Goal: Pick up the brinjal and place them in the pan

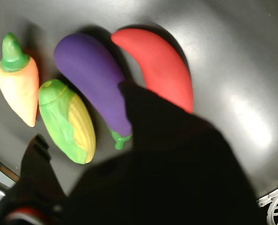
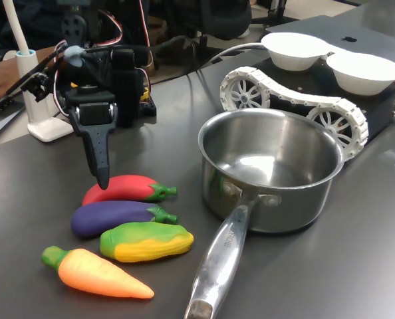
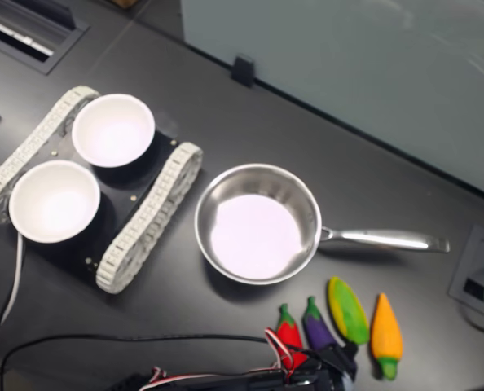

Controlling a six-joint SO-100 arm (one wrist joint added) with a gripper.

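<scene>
Wrist view shows the gripper partly open, hanging above the brinjal, apparently lined up to grasp it. The pan stands empty nearby.

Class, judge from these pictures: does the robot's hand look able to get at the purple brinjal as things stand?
Probably yes. The hand hangs right above the row; the brinjal lies uncovered, though the red chilli and corn crowd it closely.

A red chilli toy, a corn cob toy and a carrot toy lie in a row on the dark tabletop. Two white bowls sit atop a tracked vehicle. A laptop lies behind.
</scene>
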